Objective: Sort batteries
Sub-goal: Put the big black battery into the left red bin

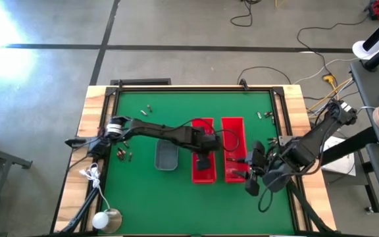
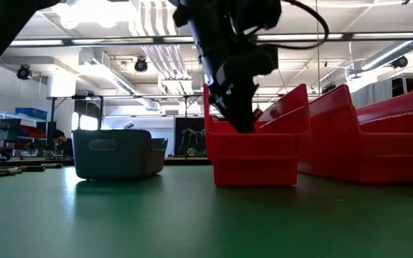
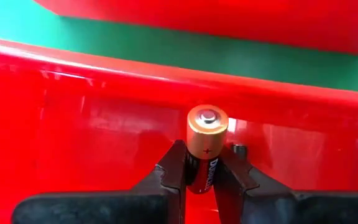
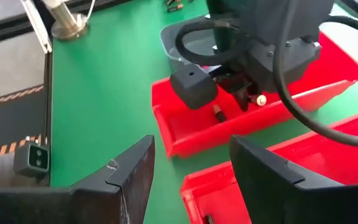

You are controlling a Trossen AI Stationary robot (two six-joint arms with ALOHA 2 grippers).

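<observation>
the left gripper (image 3: 201,180) is closed on one battery (image 3: 206,144), copper top and black body, and it hangs inside the left red bin (image 1: 202,161), near the bin's 6 o'clock end when i look down on the table. the battery's long axis runs straight out between the two fingers (image 3: 166,177), and the plus end faces the wrist camera. i judge the drop needs only that the fingers part, because the bin floor lies directly under the battery. a second battery (image 4: 219,112) already lies on that floor, just beside the gripper.

the right gripper (image 4: 191,165) waits with its fingers apart, over the near end of the right red bin (image 1: 233,148), at 3 o'clock from the left one; the left arm is clearly the nearer.

loose batteries (image 1: 125,155) remain on the green mat (image 1: 143,197) at 9 o'clock of the grey tray (image 1: 166,157), and a few (image 1: 266,114) at 11 o'clock. their sizes i cannot make out. from table height the bin wall hides the fingertips.
</observation>
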